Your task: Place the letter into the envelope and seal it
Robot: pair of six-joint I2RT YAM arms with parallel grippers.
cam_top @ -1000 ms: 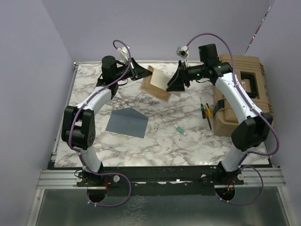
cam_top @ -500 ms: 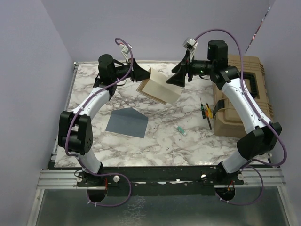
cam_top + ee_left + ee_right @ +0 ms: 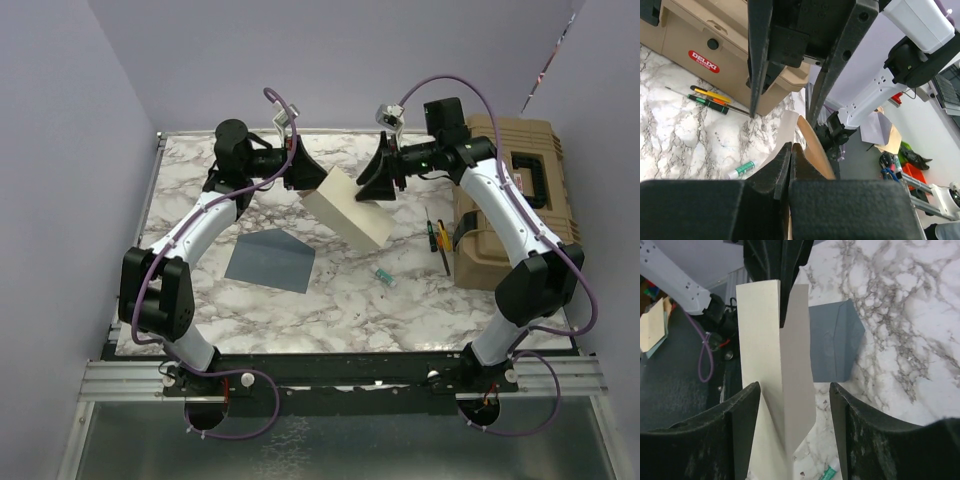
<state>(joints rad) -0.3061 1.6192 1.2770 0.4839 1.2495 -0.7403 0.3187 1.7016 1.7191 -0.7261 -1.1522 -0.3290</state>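
Two of mine meet at the letter [image 3: 350, 212], held above the table [image 3: 330, 295]; my left end effector [image 3: 311, 178] clamps its edge; my right end effector [image 3: 371, 186] straddles it, jaws apart; the envelope [image 3: 270, 260] lies flat nearby.

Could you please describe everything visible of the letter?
The letter is a cream-tan paper sheet, folded into two leaves, held tilted in the air above the marble table. The left gripper is shut on one end; the jaws of the right gripper stand open astride the other, seemingly not touching.
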